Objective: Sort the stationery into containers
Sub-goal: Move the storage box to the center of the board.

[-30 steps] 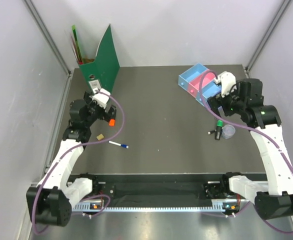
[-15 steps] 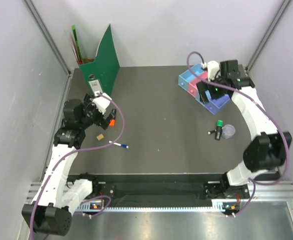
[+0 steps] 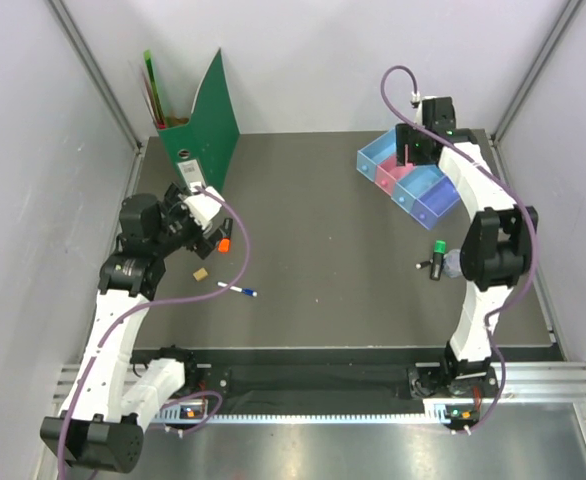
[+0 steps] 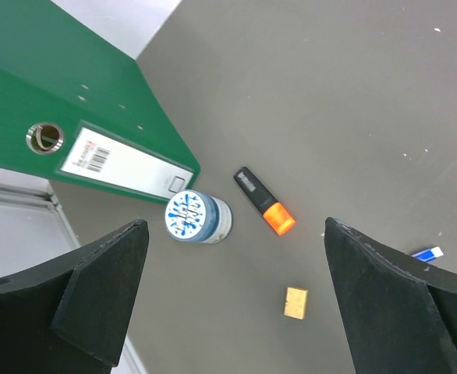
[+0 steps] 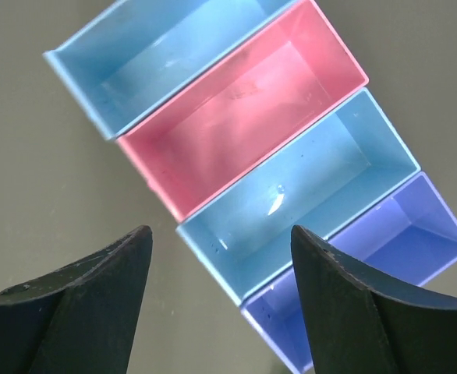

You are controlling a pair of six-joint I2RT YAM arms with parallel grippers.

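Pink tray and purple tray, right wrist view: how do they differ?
The pink tray sits inside the row, between the blue tray and the light blue tray; the purple tray ends the row, beside the light blue one only. The pink tray shows almost whole; the purple tray is partly hidden at the lower edge. Both are rectangular, open-topped and look empty.

A blue tray (image 5: 166, 54), pink tray (image 5: 244, 117), light blue tray (image 5: 306, 187) and purple tray (image 5: 373, 261); a black-and-orange highlighter (image 4: 264, 201); a short cylinder with its end splashed blue on white; a green folder (image 4: 65, 97).
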